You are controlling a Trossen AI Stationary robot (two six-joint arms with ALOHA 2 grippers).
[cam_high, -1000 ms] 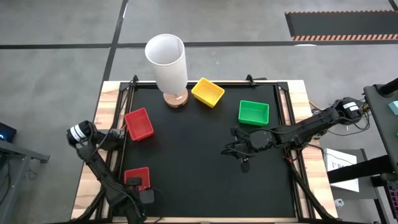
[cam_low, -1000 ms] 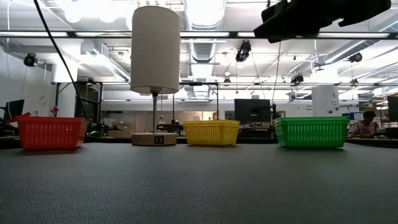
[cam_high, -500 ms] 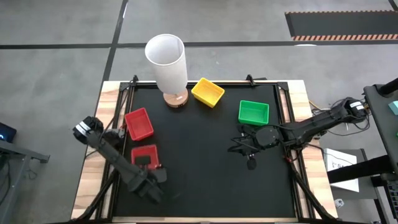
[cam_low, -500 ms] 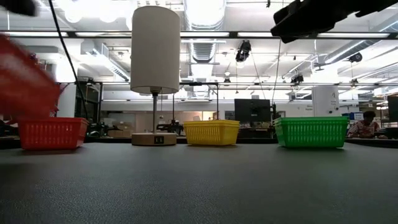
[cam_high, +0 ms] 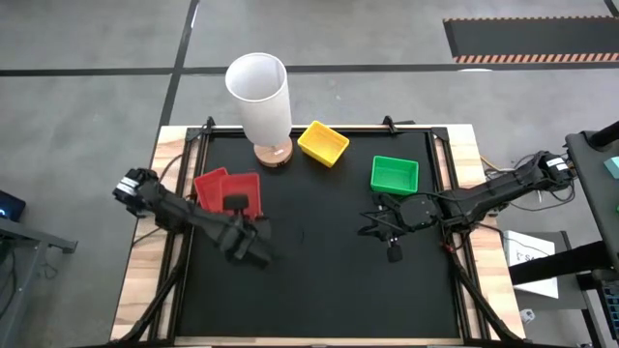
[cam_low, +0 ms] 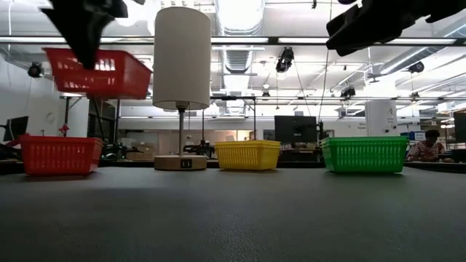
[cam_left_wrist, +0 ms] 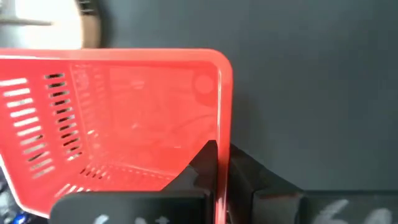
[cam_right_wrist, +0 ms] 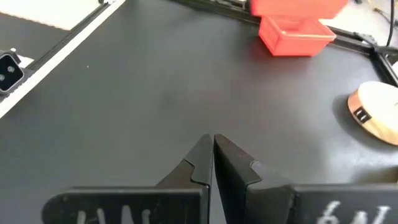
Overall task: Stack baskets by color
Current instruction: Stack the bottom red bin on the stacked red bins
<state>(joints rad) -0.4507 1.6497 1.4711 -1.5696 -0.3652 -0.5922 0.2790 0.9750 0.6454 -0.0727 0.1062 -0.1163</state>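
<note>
The left gripper (cam_high: 235, 205) was clenched on the rim of a red basket (cam_high: 242, 192), holding it in the air just beside and partly over a second red basket (cam_high: 208, 188) resting on the black surface (cam_high: 309, 280). The yellow basket (cam_high: 323, 143) and green basket (cam_high: 395, 175) sat near the white lamp (cam_high: 259, 97). The right gripper (cam_high: 394, 253) hung clenched and empty near the green basket
</note>
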